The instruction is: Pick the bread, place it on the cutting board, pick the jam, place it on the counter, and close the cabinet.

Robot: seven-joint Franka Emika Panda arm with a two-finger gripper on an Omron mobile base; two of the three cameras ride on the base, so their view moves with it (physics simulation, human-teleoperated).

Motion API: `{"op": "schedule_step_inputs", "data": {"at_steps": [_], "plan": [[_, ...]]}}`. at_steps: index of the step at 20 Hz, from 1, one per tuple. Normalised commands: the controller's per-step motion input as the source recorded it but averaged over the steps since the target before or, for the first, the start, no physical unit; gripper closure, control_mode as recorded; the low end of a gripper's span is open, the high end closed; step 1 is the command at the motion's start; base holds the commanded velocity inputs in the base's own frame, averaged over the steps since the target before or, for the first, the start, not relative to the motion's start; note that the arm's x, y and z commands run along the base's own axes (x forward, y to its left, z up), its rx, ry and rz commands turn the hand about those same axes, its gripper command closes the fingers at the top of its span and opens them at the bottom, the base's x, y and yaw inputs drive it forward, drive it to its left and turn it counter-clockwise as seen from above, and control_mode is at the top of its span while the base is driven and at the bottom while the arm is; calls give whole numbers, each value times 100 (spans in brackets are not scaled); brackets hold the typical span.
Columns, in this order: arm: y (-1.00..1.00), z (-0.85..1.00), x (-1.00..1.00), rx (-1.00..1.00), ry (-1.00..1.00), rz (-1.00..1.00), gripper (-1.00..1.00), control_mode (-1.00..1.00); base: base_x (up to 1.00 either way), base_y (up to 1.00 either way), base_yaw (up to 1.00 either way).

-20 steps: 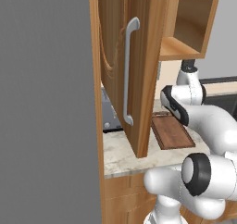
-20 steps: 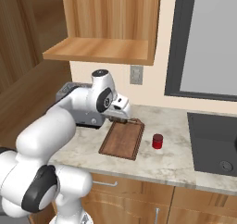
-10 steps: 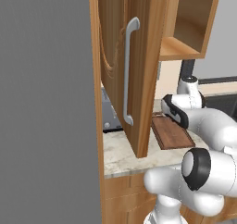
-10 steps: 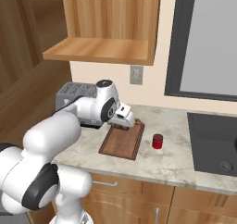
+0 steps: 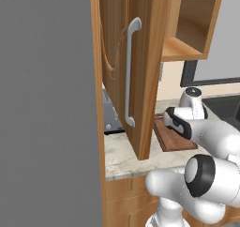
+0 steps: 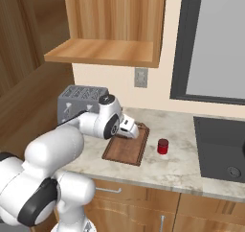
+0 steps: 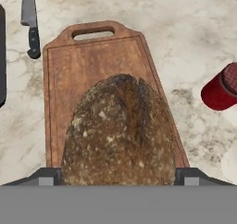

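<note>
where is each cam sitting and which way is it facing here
Left base view: behind the arm to its left, facing the open cabinet door and counter; white arm at lower right.
Right base view: behind to its right, facing the cutting board, jam and toaster; arm at lower left.
Hand view: on the hand, looking down at the bread; fingertips at the bottom.
All three views share the board.

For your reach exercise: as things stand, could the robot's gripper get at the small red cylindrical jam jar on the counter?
Probably yes. The small red cylindrical jam jar stands alone on the beige marbled counter, beside the dark wooden cutting board; the gripper hovers close with nothing between.
</note>
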Motion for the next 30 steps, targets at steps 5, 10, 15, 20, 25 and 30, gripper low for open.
{"op": "schedule_step_inputs", "data": {"at_steps": [5, 10, 15, 20, 25, 30], "plan": [[0, -22, 0, 0, -7, 1, 100, -100, 0, 0, 0], [0, -23, 0, 0, -5, 1, 100, -100, 0, 0, 0], [0, -21, 0, 0, -3, 1, 100, -100, 0, 0, 0], [0, -11, 0, 0, -1, 0, 100, -100, 0, 0, 0], [0, -1, 0, 0, 0, 0, 100, -100, 0, 0, 0], [0, -6, 0, 0, 0, 0, 100, -100, 0, 0, 0]]}}
